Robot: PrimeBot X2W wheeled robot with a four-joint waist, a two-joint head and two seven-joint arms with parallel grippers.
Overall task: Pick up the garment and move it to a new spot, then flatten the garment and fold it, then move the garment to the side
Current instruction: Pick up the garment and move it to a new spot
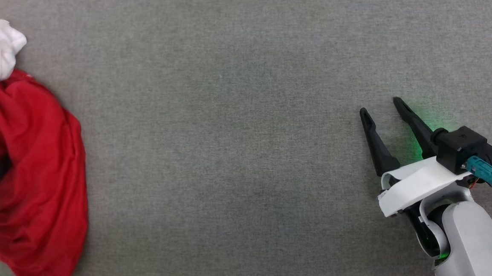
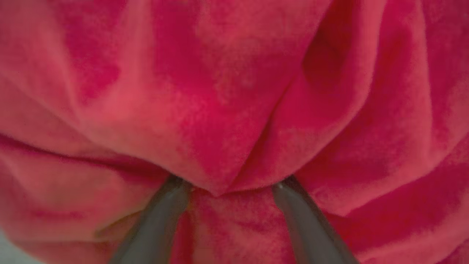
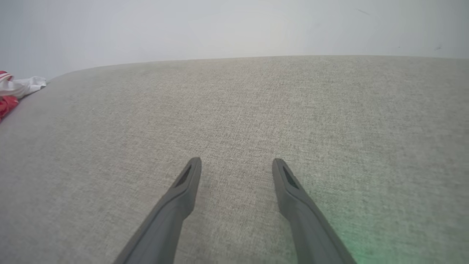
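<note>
Folds of the garment [image 1: 38,167] are bunching at the left edge of the grey mat [image 1: 237,134]. The left gripper [image 2: 229,181] is sitting wide, a red fold between its fingers; it should pinch deep. The right gripper [image 1: 380,104] is hovering wide, far away.

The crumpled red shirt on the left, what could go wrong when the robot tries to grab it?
1. The crumpled red jersey shirt with a white sleeve lies in thick folds; the left arm's open jaws, dark fingers pushed into the cloth, might pinch several layers, making flattening harder.
2. The shirt runs off the head view's left border, so a grasp there may be hard to check.
</note>
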